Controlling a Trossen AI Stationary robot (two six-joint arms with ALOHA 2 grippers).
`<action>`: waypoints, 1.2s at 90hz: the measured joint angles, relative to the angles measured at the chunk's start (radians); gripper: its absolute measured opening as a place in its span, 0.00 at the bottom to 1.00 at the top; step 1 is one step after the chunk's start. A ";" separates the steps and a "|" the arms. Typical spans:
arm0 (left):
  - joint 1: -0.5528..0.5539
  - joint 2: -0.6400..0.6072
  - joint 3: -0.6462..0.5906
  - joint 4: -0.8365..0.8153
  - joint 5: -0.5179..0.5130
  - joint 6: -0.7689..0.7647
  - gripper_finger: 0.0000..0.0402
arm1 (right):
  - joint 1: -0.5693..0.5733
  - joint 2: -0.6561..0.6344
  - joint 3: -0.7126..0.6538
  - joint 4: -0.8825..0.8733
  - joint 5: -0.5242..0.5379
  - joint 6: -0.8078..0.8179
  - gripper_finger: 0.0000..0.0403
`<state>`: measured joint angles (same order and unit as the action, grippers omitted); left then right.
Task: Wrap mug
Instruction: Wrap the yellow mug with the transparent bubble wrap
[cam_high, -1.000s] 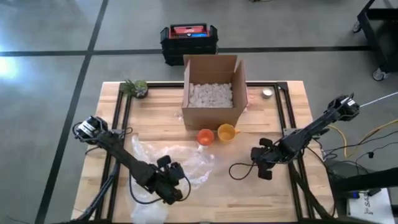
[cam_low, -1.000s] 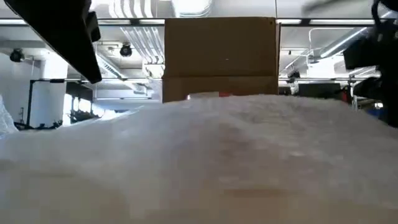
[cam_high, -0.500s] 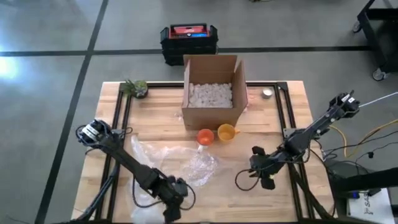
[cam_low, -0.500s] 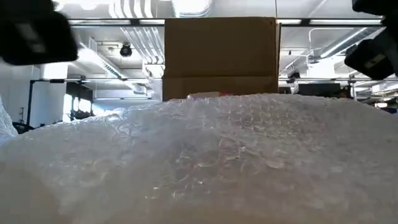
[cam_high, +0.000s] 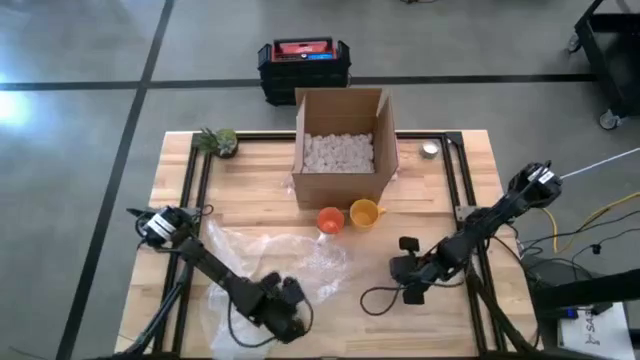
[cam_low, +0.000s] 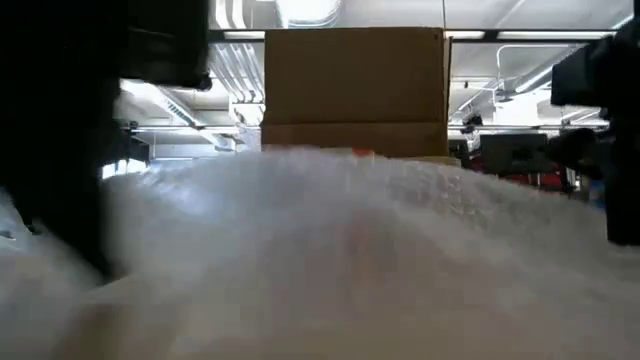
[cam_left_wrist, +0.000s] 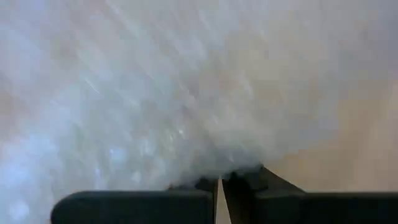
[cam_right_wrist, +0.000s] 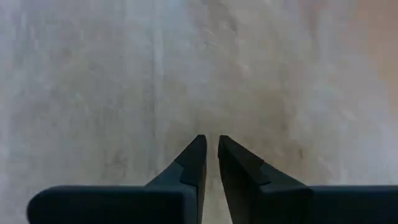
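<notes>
Left gripper (cam_high: 285, 312) low at the near edge of the bench (cam_high: 440, 190), fingers (cam_left_wrist: 186, 196) pinched together on the near edge of the wrap (cam_high: 270, 265); wrist view filled by cloudy film right up to the tips. Clear bubble wrap, crumpled, spread across the near-left boards and humped up before the low camera. Likely very light, limp, springy and a bit slippery; best taken at an edge or corner, pulled slowly lest it tear or slide out.

Further back, middle: orange mug (cam_high: 330, 220) just beside yellow mug (cam_high: 364, 212), both touching or nearly touching the front of the box (cam_high: 343, 150), apart from the wrap. Small, round, glossy; probably hard, rigid, breakable if ceramic, though material not certain. Handle of the yellow one toward the right; rim or handle the likely hold. Box of stiff brown card, open-topped, holding white packing pieces.

Right gripper (cam_high: 410, 280) near the bench's near-right, over bare wood, fingers (cam_right_wrist: 196, 165) nearly closed with a thin slit between, holding nothing.
</notes>
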<state>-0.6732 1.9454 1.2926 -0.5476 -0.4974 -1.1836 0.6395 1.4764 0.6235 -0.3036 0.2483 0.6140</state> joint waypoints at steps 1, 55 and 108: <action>0.000 -0.003 0.000 -0.001 -0.025 -0.003 0.00 | 0.000 0.005 0.000 0.007 0.001 0.000 0.06; 0.056 -0.248 0.002 -0.080 -0.176 0.091 0.00 | 0.010 0.062 0.002 0.089 0.003 0.001 0.06; 0.061 -0.388 -0.001 -0.644 0.079 -0.143 0.00 | 0.015 0.058 0.000 0.101 -0.016 -0.003 0.05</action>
<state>-0.6124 1.5570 1.2911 -1.1912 -0.4187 -1.3270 0.6549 1.5345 0.6239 -0.2027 0.2321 0.6105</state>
